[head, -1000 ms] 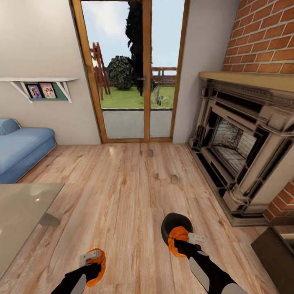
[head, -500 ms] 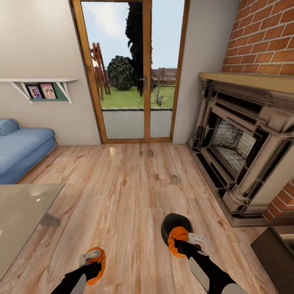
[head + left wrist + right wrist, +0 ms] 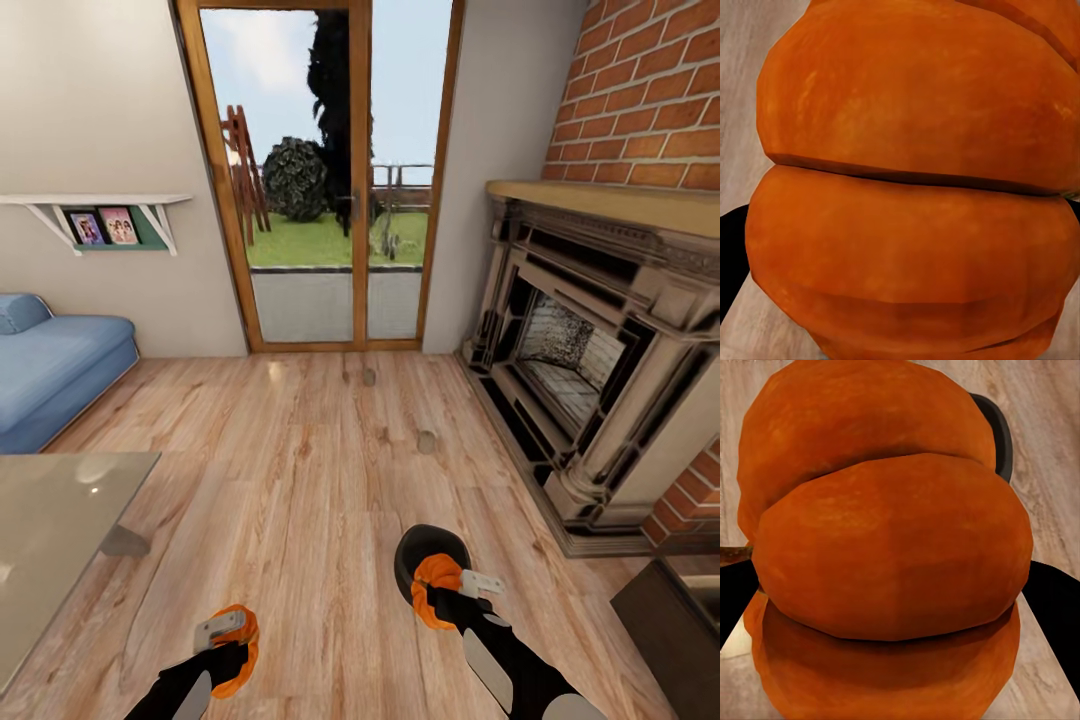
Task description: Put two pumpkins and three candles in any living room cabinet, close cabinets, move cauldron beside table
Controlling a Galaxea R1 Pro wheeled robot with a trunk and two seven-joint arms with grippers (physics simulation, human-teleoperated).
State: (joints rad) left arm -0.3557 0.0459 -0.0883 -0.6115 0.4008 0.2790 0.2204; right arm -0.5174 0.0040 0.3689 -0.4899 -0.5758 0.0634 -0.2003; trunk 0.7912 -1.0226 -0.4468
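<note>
One pumpkin [image 3: 237,650] is pinched by the left gripper [image 3: 228,643], another pumpkin [image 3: 436,590] by the right gripper [image 3: 450,588] above the cauldron [image 3: 425,548].

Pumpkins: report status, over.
Left gripper shut on left pumpkin. Right gripper shut on right pumpkin. Cauldron below it.

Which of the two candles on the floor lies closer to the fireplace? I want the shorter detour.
The nearer candle, out on the open floorboards, is closer to the fireplace. The other candle lies farther back, near the glass door.
</note>
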